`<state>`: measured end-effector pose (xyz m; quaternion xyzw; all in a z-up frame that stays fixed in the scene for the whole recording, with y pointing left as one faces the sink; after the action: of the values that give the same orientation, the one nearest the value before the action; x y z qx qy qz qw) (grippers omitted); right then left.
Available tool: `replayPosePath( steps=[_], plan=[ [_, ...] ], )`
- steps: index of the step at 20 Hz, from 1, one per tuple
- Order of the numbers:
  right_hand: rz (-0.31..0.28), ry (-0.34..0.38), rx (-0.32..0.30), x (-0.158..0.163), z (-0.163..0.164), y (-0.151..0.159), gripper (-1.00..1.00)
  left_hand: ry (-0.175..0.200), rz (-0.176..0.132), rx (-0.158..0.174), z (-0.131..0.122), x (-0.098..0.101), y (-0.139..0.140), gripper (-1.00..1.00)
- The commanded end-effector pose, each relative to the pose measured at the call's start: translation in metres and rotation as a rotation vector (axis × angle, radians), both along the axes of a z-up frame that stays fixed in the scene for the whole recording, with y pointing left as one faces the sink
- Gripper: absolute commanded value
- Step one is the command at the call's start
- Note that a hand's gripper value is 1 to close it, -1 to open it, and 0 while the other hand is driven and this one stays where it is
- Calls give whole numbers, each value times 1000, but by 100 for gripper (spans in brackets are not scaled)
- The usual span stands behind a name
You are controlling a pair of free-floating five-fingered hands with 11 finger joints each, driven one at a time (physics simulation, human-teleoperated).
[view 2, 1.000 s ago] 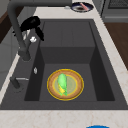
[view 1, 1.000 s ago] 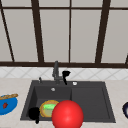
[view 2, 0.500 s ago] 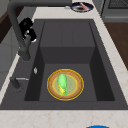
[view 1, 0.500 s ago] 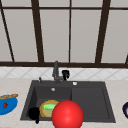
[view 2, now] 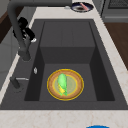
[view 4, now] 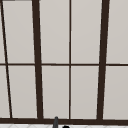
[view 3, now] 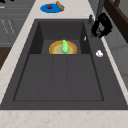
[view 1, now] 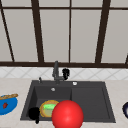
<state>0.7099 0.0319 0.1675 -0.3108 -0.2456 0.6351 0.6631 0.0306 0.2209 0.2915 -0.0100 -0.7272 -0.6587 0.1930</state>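
My right hand (view 1: 65,73) hovers just right of the dark faucet (view 1: 56,71) at the back of the sink, fingers curled and holding nothing that I can see. The same hand (view 2: 24,29) sits behind the faucet stem (view 2: 22,42) in the left side view, and in the right side view it (view 3: 102,24) overlaps the faucet (view 3: 100,7). My left hand (view 1: 33,113) hangs at the sink's front left corner. A yellow plate (view 2: 75,93) with a green vegetable (view 2: 62,83) lies in the left basin. A large red ball (view 1: 67,115) fills the near foreground.
The black sink (view 1: 90,100) has a drainboard on its right. A blue plate with food (view 1: 7,105) rests on the left counter, and a dark dish (view 1: 125,110) on the right counter. The faucet lever (view 2: 15,81) stands left of the stem. Window frames rise behind.
The right hand has risen slightly and moved closer to the faucet stem. The left hand, plate and ball have stayed put.
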Motion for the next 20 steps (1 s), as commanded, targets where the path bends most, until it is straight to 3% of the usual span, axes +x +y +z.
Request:
replayPosePath(
  steps=[1,3,11,15,20],
  plan=[
    [-1,-13,95,-1,-20,-9,100,0,0,0,0,0,0,0],
    [35,-12,146,0,-21,-17,100,0,0,0,0,0,0,0],
    [132,-123,316,-10,-34,-40,100,0,0,0,0,0,0,0],
    [165,-184,342,-12,-38,-43,100,0,0,0,0,0,0,0],
    [199,-205,349,-8,-40,-43,100,0,0,0,0,0,0,0]
  ],
)
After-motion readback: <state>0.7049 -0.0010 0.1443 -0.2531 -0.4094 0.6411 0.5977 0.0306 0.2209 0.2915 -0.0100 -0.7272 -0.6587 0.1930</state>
